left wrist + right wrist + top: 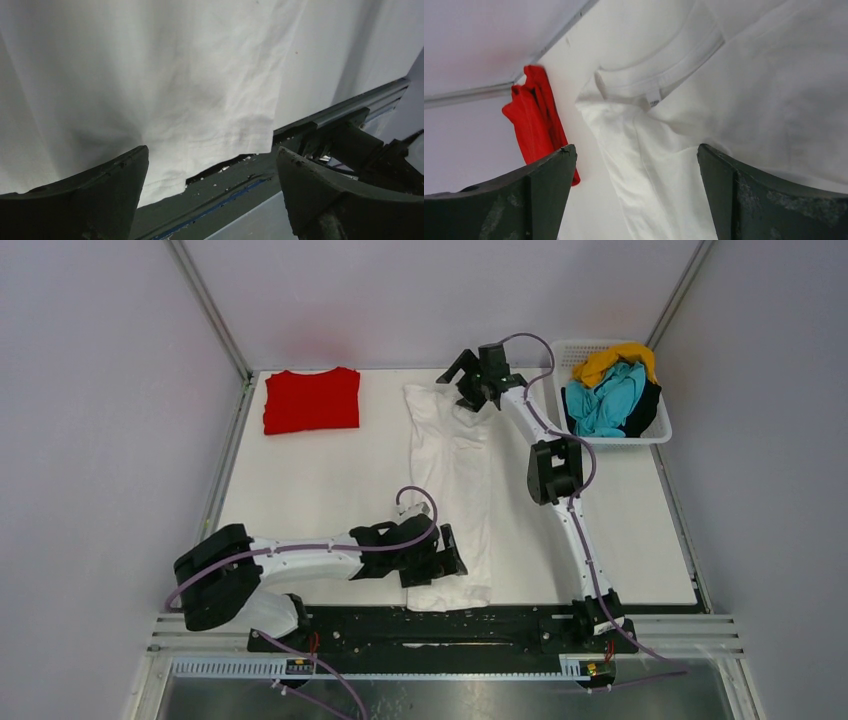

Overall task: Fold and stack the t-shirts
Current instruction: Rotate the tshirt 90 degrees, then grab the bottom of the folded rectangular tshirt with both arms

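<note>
A white t-shirt (450, 480) lies folded lengthwise in a long strip down the middle of the table, collar at the far end, hem hanging over the near edge. My left gripper (452, 562) is open and empty just above its hem end (200, 100). My right gripper (462, 375) is open and empty over the collar end (664, 80). A folded red t-shirt (312, 399) lies at the far left; it also shows in the right wrist view (536, 120). Teal (605, 400), yellow (610, 360) and black t-shirts lie heaped in the basket.
A white lattice basket (655, 432) stands at the far right corner. The black base rail (440, 625) runs along the table's near edge; it also shows in the left wrist view (310, 130). Grey walls enclose the table on three sides.
</note>
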`<state>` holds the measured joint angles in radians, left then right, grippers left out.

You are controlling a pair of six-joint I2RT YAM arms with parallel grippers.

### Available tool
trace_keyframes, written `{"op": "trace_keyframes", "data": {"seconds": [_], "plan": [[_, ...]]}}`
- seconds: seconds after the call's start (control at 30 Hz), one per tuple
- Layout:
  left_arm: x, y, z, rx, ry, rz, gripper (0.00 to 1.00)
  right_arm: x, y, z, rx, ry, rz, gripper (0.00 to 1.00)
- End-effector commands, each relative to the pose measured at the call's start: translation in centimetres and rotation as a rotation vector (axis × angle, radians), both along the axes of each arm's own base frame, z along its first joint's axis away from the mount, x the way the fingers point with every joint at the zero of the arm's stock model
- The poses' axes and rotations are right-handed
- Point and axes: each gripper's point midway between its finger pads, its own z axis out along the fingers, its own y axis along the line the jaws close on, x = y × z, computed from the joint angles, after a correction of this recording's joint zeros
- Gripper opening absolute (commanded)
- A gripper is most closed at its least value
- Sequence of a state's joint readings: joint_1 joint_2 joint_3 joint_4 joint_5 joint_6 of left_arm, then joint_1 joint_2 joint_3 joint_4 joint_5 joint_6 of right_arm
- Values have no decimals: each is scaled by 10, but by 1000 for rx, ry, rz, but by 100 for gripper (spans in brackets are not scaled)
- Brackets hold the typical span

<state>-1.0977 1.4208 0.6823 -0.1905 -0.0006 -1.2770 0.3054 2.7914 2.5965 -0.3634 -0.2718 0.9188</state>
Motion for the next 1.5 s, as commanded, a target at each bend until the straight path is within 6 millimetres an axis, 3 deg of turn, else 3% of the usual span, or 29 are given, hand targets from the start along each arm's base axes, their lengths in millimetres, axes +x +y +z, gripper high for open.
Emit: {"op": "trace_keyframes", "data": {"seconds": [0.0, 0.13, 0.17, 0.27, 0.33, 0.4, 0.5, 0.6, 0.7, 0.8, 0.87, 0.93, 1.07, 1.23, 1.33, 1.47], "plan": [[2, -9, 43, -69, -113, -57, 99, 40, -35, 70, -3, -188, -135, 99], [14, 9, 66, -2, -217, -55, 99, 20, -29, 127, -38, -291, 21, 100], [16, 17, 71, 28, -242, -54, 99, 8, -30, 142, -62, -303, 73, 100], [20, 44, 76, 106, -295, -42, 99, -54, -44, 175, -189, -249, 186, 100], [15, 61, 67, 153, -300, -68, 99, -103, -59, 164, -293, -175, 213, 100], [6, 79, 48, 205, -276, -92, 99, -162, -70, 132, -382, -108, 240, 100], [-11, 91, 28, 222, -219, -146, 97, -248, -80, 102, -437, -93, 246, 100], [-25, 89, 13, 204, -169, -200, 80, -329, -84, 64, -382, 2, 223, 100], [-35, 91, 2, 217, -121, -249, 61, -401, -63, 38, -365, 42, 375, 99], [-43, 91, -7, 206, -89, -270, 43, -460, -63, 15, -406, 129, 484, 98], [-47, 87, -9, 169, -82, -279, 40, -490, -67, 0, -392, 180, 499, 96], [-47, 84, -11, 154, -79, -278, 36, -515, -72, -13, -384, 222, 511, 93], [-51, 86, -23, 161, -53, -278, 32, -539, -71, -27, -333, 249, 521, 85], [-54, 79, -32, 143, -25, -284, 22, -545, -63, -37, -290, 237, 539, 73], [-55, 76, -34, 137, -12, -287, 0, -550, -58, -41, -269, 261, 552, 51], [-64, 79, -31, 104, -8, -304, 0, -563, -67, -44, -287, 284, 564, 17]]}}
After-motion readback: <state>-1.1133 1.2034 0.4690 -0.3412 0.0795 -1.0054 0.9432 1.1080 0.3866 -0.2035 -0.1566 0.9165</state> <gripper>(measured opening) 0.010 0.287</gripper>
